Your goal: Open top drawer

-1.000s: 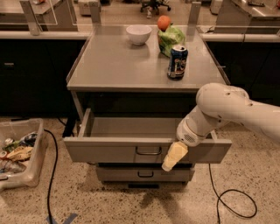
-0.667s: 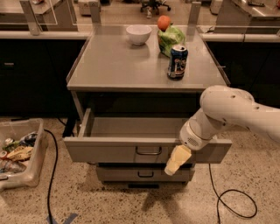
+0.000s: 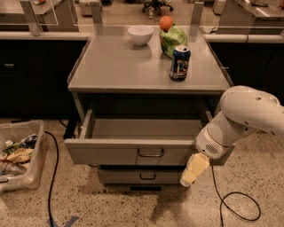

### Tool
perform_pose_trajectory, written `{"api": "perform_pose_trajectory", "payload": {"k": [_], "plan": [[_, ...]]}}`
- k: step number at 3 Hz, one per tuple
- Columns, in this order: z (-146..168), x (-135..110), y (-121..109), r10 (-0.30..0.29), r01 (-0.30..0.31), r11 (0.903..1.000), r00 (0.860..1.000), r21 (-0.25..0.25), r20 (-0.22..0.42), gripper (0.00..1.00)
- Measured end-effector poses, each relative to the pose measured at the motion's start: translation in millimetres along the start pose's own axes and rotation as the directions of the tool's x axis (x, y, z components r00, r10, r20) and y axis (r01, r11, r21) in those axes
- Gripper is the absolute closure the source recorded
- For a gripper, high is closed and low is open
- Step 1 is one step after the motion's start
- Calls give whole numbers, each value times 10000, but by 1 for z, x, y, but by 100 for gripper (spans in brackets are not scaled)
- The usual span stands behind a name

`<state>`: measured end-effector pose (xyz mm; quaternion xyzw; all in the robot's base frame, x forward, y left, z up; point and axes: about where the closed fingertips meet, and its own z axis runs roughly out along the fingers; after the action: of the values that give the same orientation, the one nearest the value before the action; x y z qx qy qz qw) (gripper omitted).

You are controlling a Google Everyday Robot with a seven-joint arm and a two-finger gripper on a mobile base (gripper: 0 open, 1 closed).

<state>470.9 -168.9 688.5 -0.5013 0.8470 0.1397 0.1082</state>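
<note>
Speckled floor [image 3: 133,208], pale with dark flecks, under warm, dim light. Grey metal bench [image 3: 115,66] at centre, matt top, low rail along its back edge. Dark cabinets on both sides, 1 at left [image 3: 31,75] and 1 at right [image 3: 259,62], each beneath a pale counter edge. Clear plastic bin [image 3: 22,181] on the floor at left, full of mixed clutter. 2 black cables: 1 [image 3: 54,177] curving past the bin, 1 [image 3: 260,206] looped at lower right. Chair base [image 3: 155,6] far behind. End effector [image 3: 190,173] low at the bench's right front, off the floor.
</note>
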Motion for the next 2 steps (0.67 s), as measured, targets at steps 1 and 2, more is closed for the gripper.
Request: {"api": "perform_pose_trajectory", "payload": {"k": [1,2], "plan": [[0,-1,-1,-1,1,10000,10000,16,33,0],[-3,-16,-7,-121,119,9999,9997,121,213,0]]}}
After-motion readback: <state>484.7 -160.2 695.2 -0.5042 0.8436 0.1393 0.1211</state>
